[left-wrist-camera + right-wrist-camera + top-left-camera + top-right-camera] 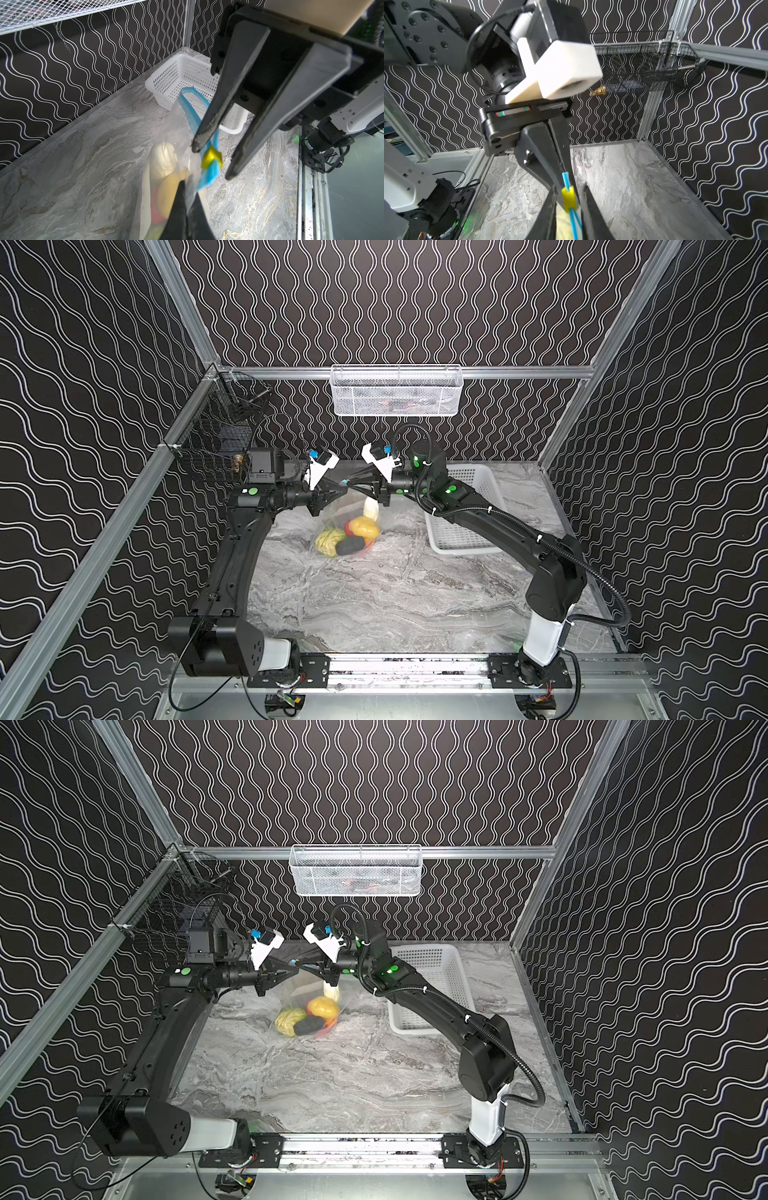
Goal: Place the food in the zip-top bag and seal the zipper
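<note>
Two hands: left hand (564, 169), right hand (212, 163). One zip-top bag (332, 510), one zipper (188, 106), one yellow slider (211, 156). Inside: one green cabbage (327, 541), one yellow piece (363, 527), one dark piece (348, 547), one white radish (371, 509); red pieces (348, 526) too hidden to count. Three baskets: one white perforated basket (465, 549), one white mesh basket (395, 391), one black wire basket (216, 439).

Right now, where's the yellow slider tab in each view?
In both top views: yellow slider tab, tiny, left of centre, atop the bag.
Left wrist: mid-frame, between right gripper's open fingers.
Right wrist: bottom centre, between the same fingers.
Shared landmark: blue zipper strip threading it.
</note>
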Action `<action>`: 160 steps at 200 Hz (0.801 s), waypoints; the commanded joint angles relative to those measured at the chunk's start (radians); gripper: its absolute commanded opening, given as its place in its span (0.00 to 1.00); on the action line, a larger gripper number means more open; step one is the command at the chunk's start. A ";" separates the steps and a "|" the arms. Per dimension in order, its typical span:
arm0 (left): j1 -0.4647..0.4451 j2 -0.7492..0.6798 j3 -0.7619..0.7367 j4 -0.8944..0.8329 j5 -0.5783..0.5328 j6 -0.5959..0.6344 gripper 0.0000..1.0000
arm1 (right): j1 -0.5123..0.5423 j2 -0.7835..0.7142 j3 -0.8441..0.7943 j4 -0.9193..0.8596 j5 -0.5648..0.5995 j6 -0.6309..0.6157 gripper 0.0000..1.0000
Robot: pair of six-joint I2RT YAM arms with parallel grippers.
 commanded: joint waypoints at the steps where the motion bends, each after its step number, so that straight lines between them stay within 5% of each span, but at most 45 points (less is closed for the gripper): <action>1: 0.000 -0.002 0.001 0.023 0.018 -0.005 0.00 | 0.001 -0.002 0.002 0.038 -0.002 -0.005 0.22; 80: -0.003 -0.005 0.015 -0.005 0.044 0.021 0.00 | 0.001 0.002 0.005 0.034 0.005 -0.006 0.03; 121: -0.002 -0.002 0.044 -0.070 0.027 0.097 0.33 | 0.001 0.001 0.005 0.029 0.009 -0.014 0.00; 160: -0.005 0.006 0.104 -0.103 -0.003 0.099 0.36 | 0.001 0.002 0.004 0.031 0.000 -0.017 0.00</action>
